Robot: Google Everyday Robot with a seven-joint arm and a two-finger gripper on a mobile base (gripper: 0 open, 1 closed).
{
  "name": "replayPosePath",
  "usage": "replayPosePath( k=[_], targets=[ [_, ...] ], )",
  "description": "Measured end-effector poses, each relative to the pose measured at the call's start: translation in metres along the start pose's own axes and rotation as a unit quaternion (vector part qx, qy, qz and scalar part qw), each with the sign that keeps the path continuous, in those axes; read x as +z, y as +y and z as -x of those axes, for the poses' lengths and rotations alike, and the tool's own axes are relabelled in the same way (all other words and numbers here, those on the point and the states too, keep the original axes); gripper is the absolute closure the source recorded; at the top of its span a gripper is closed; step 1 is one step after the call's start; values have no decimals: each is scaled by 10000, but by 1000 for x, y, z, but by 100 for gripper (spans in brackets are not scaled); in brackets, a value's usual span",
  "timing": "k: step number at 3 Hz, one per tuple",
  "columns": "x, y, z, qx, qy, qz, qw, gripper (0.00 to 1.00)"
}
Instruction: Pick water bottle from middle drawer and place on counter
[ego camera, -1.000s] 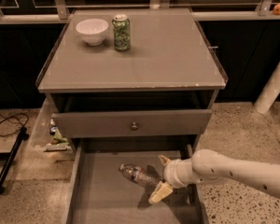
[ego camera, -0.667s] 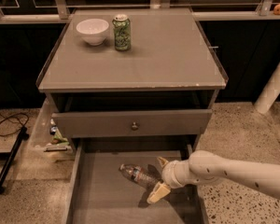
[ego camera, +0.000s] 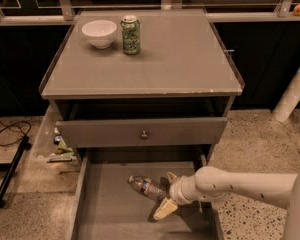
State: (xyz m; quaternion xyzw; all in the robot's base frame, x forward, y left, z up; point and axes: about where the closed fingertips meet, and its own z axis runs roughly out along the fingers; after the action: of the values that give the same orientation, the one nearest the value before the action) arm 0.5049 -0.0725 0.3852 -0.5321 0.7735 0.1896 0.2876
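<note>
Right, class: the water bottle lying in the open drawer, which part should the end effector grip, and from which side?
Probably across the round body of the water bottle, near its right end, coming from the right. It lies flat in the middle drawer, slanting left to right, and the open end effector sits at that end, a finger either side.

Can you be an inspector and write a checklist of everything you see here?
Surface: grey counter, flat, front edge chipped.
Job's things: water bottle lying on its side in the open middle drawer.
Clutter: white bowl and green can, back left of the counter.
Grippers: tool low in the drawer, open, at the bottle's right end.
Cables: black cable on the floor, left.
Surroundings: speckled floor, white pole at right.
</note>
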Motion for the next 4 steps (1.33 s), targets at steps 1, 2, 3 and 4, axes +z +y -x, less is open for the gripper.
replayPosePath(
  k=[1,2,3,4],
  targets=[
    [12,-2,-8,245,72,-108,9996,12],
    [12,-3,-7,246,71,-113,9996,32],
    [12,-3,-7,246,71,-112,9996,56],
    [12,-3,-7,246,71,-112,9996,79]
  ],
)
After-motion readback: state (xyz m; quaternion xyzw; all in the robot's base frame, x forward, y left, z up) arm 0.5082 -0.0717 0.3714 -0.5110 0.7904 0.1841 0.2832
